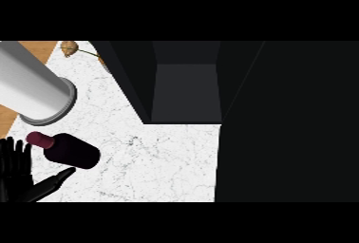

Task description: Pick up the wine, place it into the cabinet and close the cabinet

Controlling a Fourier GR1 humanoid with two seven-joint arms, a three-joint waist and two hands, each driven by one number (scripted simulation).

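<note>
Head view: wine bottle on counter, left of the open cabinet. Left hand just beyond it, farther from cabinet, fingers straight and spread, holding nothing. Risk: thumb could knock the bottle over before a grasp closes.

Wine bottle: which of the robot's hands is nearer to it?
Left. The left hand is open just left of and below the wine bottle, thumb stretched out below it. The right hand shows nowhere in the view.
</note>
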